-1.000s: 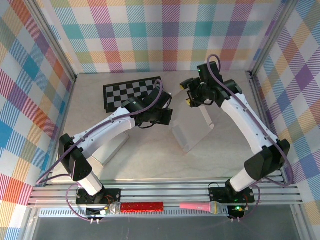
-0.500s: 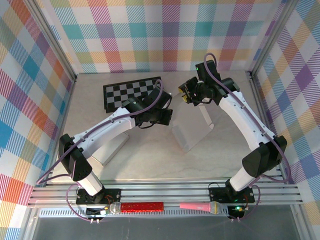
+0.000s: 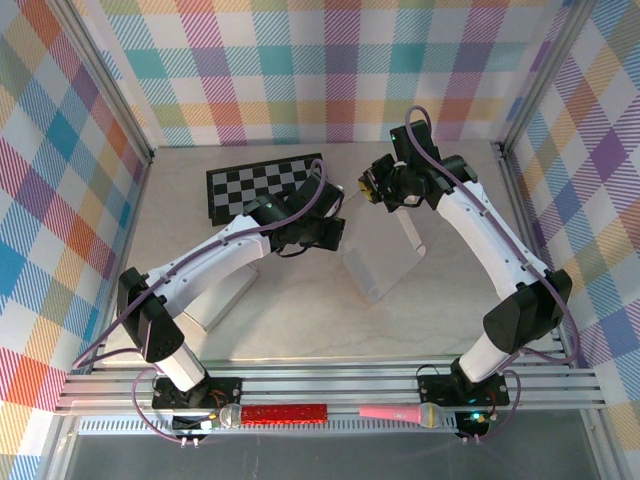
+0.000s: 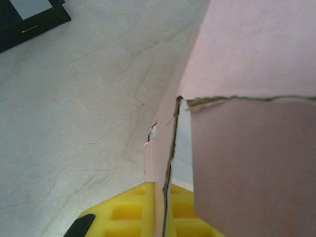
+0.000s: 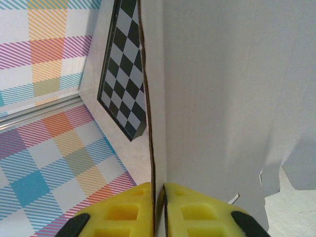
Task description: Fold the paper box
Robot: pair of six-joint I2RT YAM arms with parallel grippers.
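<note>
Top external, paper box (image 3: pixel 385 265) long axis running near-to-far, left gripper (image 4: pixel 165 210) and right gripper (image 5: pixel 158 197) each pinching an edge

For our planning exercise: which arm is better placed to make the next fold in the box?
Likely right: the right hand pinches the far edge of the box, free to swing it; the left hand clamps a side panel, steadying.
</note>
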